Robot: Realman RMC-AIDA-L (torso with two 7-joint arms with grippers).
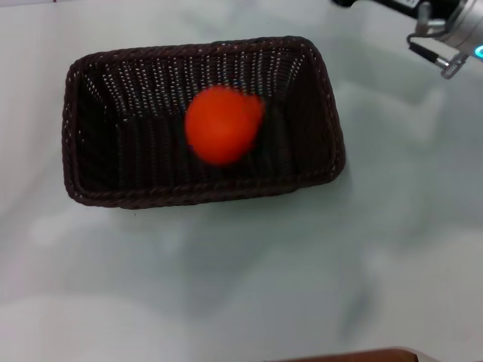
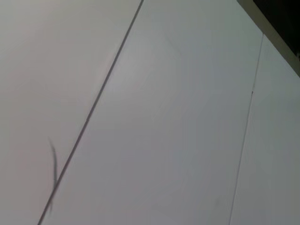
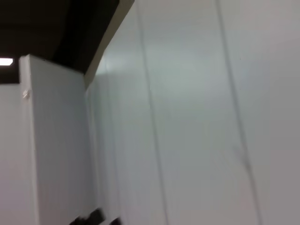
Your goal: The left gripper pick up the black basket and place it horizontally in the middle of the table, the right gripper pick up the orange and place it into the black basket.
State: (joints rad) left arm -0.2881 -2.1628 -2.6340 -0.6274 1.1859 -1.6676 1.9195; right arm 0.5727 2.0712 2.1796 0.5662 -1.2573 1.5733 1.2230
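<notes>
In the head view the black basket (image 1: 204, 194) lies lengthwise across the middle of the table (image 1: 302, 271). The orange (image 1: 223, 124) rests inside it, near the centre of its floor. My right gripper (image 1: 377, 4) is at the far right corner of the view, raised and well clear of the basket, with its silver wrist and blue light at the frame's edge. It holds nothing that I can see. My left gripper is out of view. Both wrist views show mostly pale wall panels.
Part of a brown, round-ended object (image 1: 355, 356) shows at the near edge. White tabletop surrounds the basket on all sides.
</notes>
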